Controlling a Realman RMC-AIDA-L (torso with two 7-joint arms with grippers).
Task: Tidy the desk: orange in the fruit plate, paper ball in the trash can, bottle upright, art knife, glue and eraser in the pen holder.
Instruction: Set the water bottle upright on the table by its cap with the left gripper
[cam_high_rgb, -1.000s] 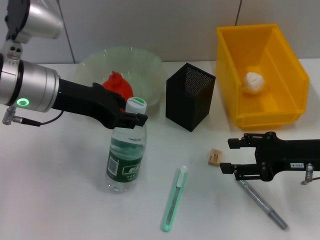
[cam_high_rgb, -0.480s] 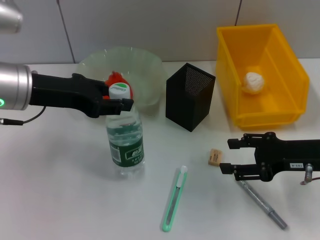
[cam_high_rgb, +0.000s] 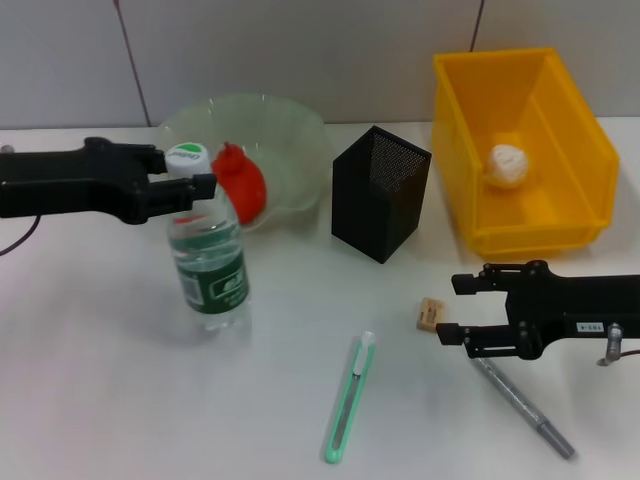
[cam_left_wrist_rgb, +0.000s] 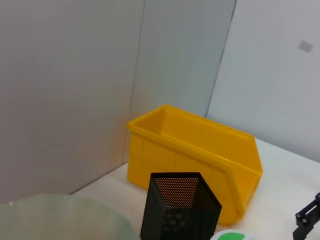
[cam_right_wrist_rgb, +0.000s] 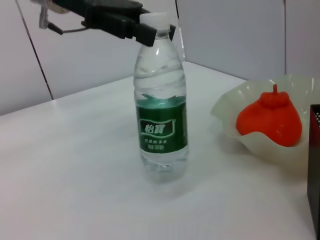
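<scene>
The clear bottle (cam_high_rgb: 211, 262) with a green label hangs upright just above the table; my left gripper (cam_high_rgb: 183, 172) is shut on its neck just under the white cap, as the right wrist view also shows at the bottle (cam_right_wrist_rgb: 161, 116). The orange (cam_high_rgb: 239, 181) lies in the pale green fruit plate (cam_high_rgb: 290, 128). A paper ball (cam_high_rgb: 507, 164) rests in the yellow trash can (cam_high_rgb: 575, 150). My right gripper (cam_high_rgb: 455, 308) is open, low over the table, just right of the eraser (cam_high_rgb: 431, 313). The green art knife (cam_high_rgb: 348, 399) and the grey glue stick (cam_high_rgb: 522, 404) lie near the front.
The black mesh pen holder (cam_high_rgb: 380, 194) stands between plate and yellow bin. The glue's upper end lies under my right arm. The left wrist view shows the pen holder (cam_left_wrist_rgb: 180, 210) and the bin (cam_left_wrist_rgb: 200, 150) against the grey wall.
My left gripper has carried the bottle left and back, tipping it from tilted to upright beside the fruit plate. The right gripper has barely shifted.
</scene>
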